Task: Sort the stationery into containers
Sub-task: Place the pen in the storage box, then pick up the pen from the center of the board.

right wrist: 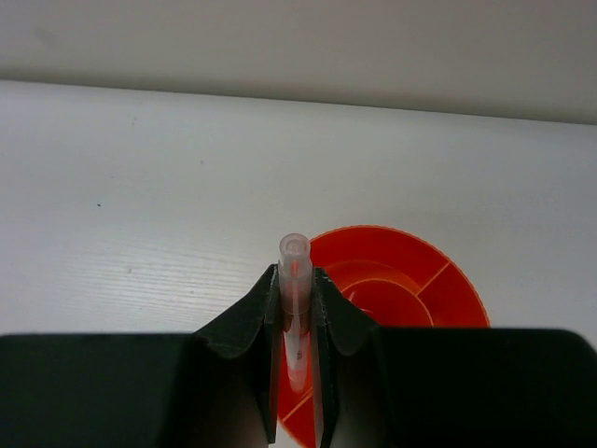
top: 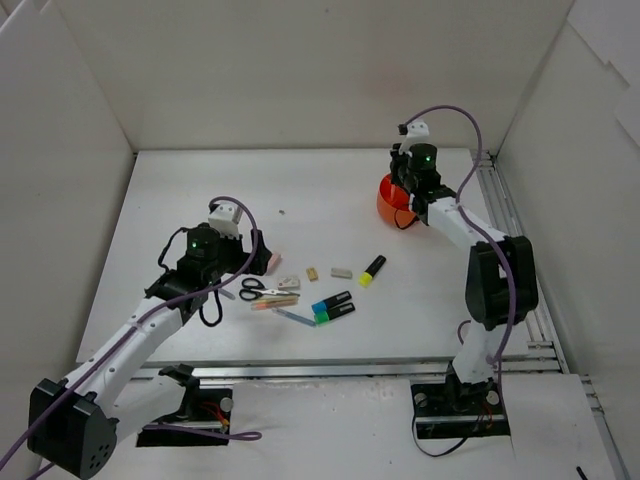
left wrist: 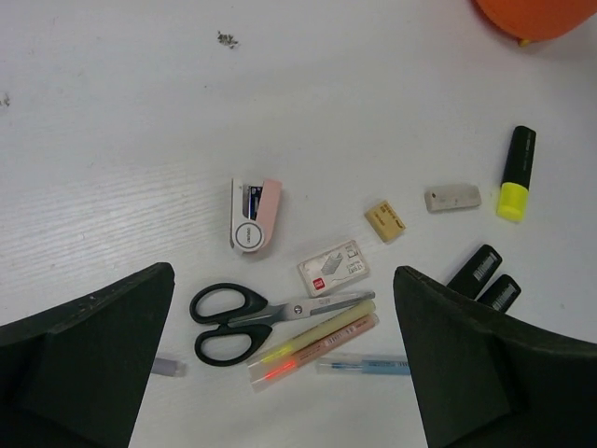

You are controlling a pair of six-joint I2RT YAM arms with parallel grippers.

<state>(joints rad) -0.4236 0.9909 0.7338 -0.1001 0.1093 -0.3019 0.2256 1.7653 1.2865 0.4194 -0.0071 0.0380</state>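
My left gripper (top: pixel 238 272) (left wrist: pixel 284 280) is open and empty, hovering over black-handled scissors (left wrist: pixel 233 322) (top: pixel 254 288). Beside the scissors lie a yellow pen (left wrist: pixel 322 334), an orange pen (left wrist: pixel 322 352) and a blue pen (left wrist: pixel 368 365). A beige eraser (left wrist: pixel 384 221), a grey eraser (left wrist: pixel 452 197), a yellow highlighter (left wrist: pixel 515 173) (top: pixel 373 269) and two black highlighters (left wrist: pixel 480 271) (top: pixel 333 307) lie to the right. My right gripper (right wrist: pixel 296 280) (top: pixel 403 188) is shut on a clear pen with a red core (right wrist: pixel 295 257), held upright over the orange cup (right wrist: pixel 401 289) (top: pixel 393 203).
A pink stapler (left wrist: pixel 255 215) and a small staples box (left wrist: pixel 334 268) lie just beyond the scissors. A small grey piece (left wrist: pixel 170 366) lies by my left finger. White walls enclose the table on three sides. A metal rail (top: pixel 520 290) runs along the right edge.
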